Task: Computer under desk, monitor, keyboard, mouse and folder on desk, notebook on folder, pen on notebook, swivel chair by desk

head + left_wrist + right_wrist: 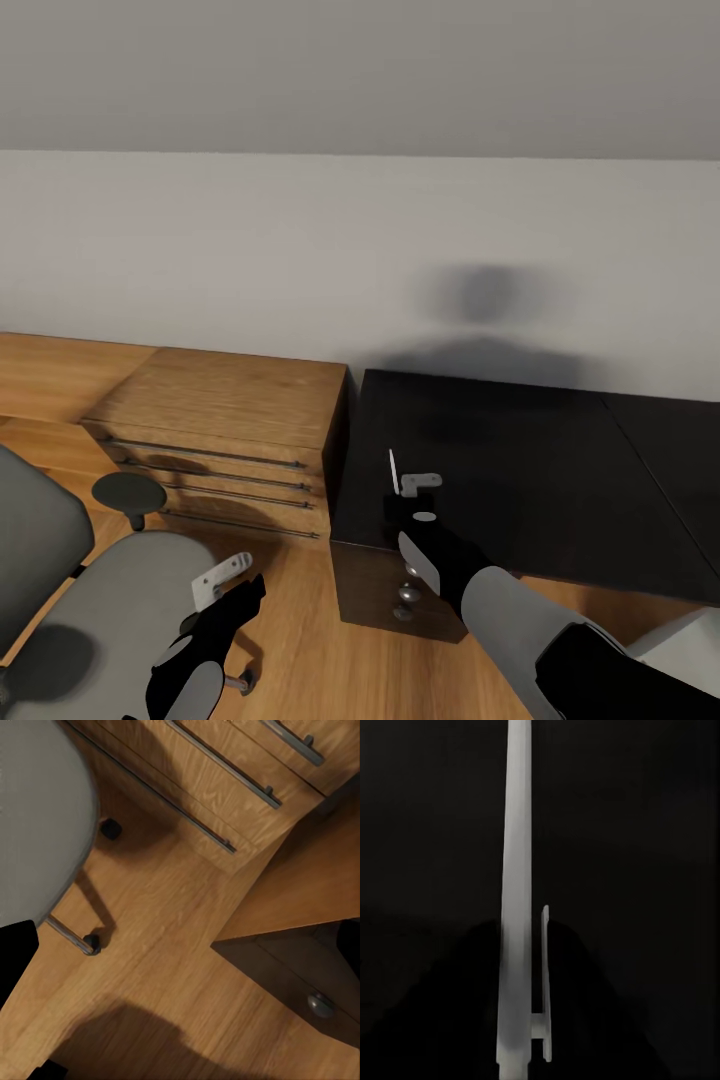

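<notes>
My right gripper [408,487] hovers over the near left corner of the glossy black desk [520,470], shut on the pen [393,469]. In the right wrist view the pen [517,907] is a long pale stick with a clip, upright against the dark desk top [427,832]. The grey swivel chair [110,600] stands at the lower left, its seat bare and one dark oval armrest [130,491] showing. My left gripper [226,579] hangs open beside the seat's edge, holding nothing. The chair seat [37,817] and a castor [91,943] appear in the left wrist view.
A light-wood drawer unit [225,435] with long bar handles stands against the wall between chair and desk. The desk's black drawer unit carries silver knobs [408,594]. Light wood floor [165,967] lies between chair and desk. A pale wall rises behind.
</notes>
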